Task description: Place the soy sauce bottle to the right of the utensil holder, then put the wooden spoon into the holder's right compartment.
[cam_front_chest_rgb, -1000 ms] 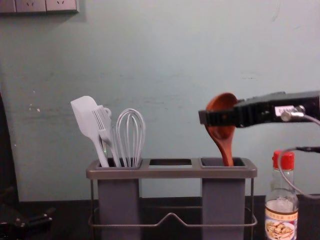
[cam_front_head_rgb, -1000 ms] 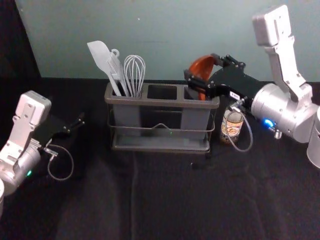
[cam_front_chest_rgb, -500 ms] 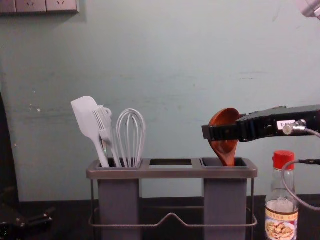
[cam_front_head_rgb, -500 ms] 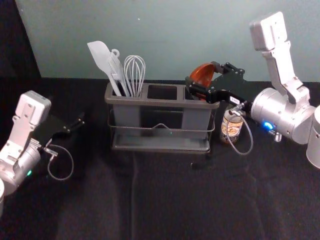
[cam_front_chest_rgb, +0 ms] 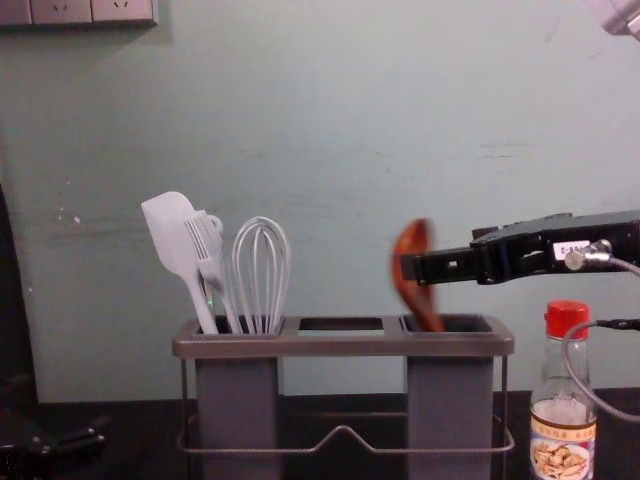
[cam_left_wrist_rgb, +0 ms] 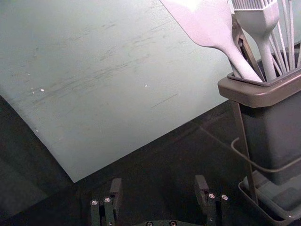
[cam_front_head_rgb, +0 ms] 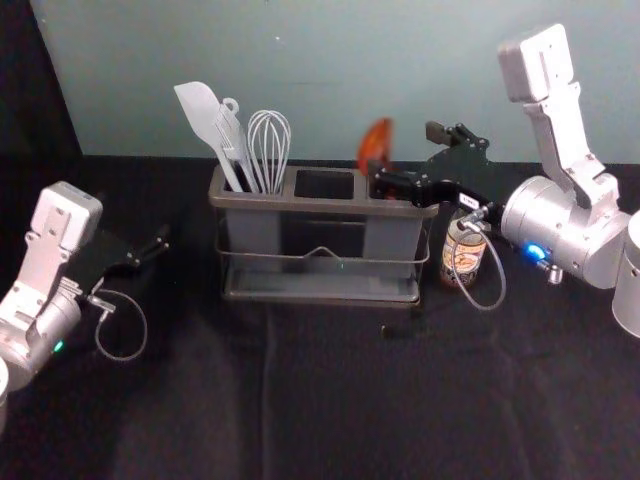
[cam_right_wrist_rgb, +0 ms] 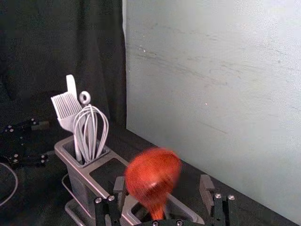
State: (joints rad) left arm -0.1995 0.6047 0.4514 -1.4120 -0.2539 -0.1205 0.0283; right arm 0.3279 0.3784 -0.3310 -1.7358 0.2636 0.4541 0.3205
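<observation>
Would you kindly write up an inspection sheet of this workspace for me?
Surface: black cloth, lightly creased.
Utensil holder: upright; spatula, pastry brush and whisk in left compartment.
Soy sauce bottle: upright, right of the holder.
Wooden spoon: handle in right compartment, bowl leaning left.
Clutter: small dark piece, unidentified, in front of the holder.
Right gripper: at the spoon, jaws open.
Left gripper: left of the holder, jaws open.
Cables: left arm's cable loops; right arm's cable crosses before the bottle.
Surroundings: scuffed wall, socket panel.
</observation>
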